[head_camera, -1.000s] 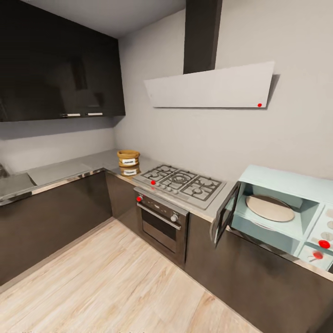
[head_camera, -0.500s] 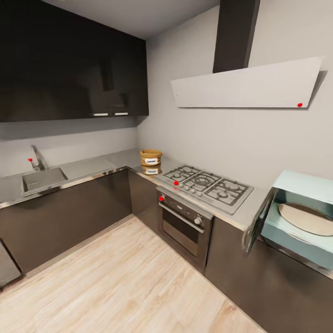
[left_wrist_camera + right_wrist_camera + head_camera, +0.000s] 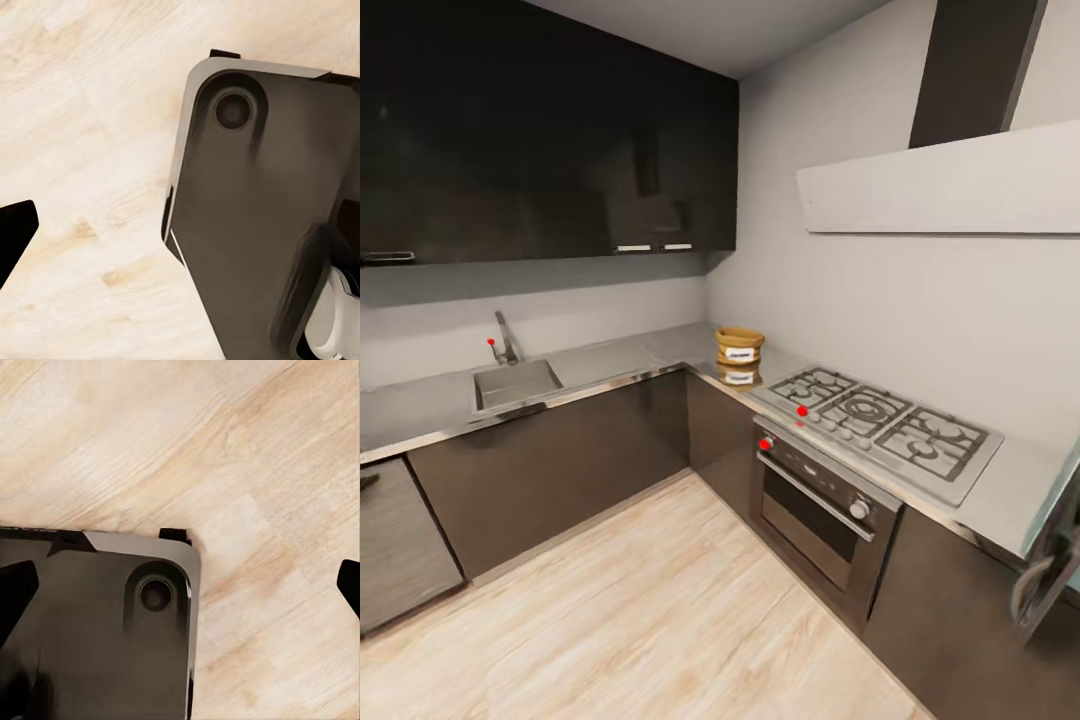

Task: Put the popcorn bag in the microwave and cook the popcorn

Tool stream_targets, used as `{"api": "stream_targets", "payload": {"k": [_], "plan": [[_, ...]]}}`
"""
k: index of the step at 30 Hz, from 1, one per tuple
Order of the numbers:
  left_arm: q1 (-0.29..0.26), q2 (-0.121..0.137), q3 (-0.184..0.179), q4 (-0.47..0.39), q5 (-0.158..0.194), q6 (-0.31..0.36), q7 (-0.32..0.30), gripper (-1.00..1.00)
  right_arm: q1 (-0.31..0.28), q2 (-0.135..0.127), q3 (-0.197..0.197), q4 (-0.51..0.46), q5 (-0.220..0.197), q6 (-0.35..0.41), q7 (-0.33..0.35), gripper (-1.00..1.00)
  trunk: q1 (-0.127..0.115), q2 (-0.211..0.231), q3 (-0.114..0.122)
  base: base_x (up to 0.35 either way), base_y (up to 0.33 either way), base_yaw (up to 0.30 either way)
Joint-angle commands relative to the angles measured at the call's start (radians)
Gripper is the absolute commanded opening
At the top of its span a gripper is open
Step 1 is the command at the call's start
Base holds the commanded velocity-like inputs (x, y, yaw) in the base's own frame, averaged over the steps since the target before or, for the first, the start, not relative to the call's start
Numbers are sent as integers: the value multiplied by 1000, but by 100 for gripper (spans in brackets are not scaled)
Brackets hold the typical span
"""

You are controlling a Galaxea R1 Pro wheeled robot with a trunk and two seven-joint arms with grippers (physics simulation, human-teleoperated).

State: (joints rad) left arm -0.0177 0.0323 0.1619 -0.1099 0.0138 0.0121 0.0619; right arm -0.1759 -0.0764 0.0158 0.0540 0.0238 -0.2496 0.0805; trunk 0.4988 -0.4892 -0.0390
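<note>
Your head view finds the popcorn bag (image 3: pixel 740 346) upright in the corner of the table (image 3: pixel 610 357), just beside the gas hob (image 3: pixel 887 425) and well apart from the sink (image 3: pixel 515 383). Both wrist views look down on the wooden floor (image 3: pixel 247 442) and the robot's dark base (image 3: pixel 262 217). Left pincer and right pincer: state cannot be told.

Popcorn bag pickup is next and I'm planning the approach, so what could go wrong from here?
The popcorn bag sits in the countertop corner beside the gas hob, so reaching it may be awkward. The microwave door hangs open at the head view's right edge; turning could clip it.
</note>
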Motion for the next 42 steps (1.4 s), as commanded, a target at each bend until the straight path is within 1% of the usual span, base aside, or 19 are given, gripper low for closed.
{"api": "stream_targets", "payload": {"k": [1,20,27,33,42], "plan": [[-1,0,4,0,2,1,1,100,-2,0,1,4,2,-8,2,100,1,-2,-2,326,92,249],[-1,0,4,-1,2,0,1,100,-2,0,3,4,2,-11,4,100,1,-2,-2,331,91,248],[-1,0,4,-1,2,0,0,100,-2,0,3,4,2,-12,4,100,1,-2,-2,331,98,193],[-1,0,4,-1,2,0,0,100,-2,0,4,4,2,-13,8,100,1,-2,-2,295,158,-14],[-1,0,4,-1,2,-4,-1,100,-2,0,3,4,2,-16,8,100,1,-2,-2,252,210,-257]]}}
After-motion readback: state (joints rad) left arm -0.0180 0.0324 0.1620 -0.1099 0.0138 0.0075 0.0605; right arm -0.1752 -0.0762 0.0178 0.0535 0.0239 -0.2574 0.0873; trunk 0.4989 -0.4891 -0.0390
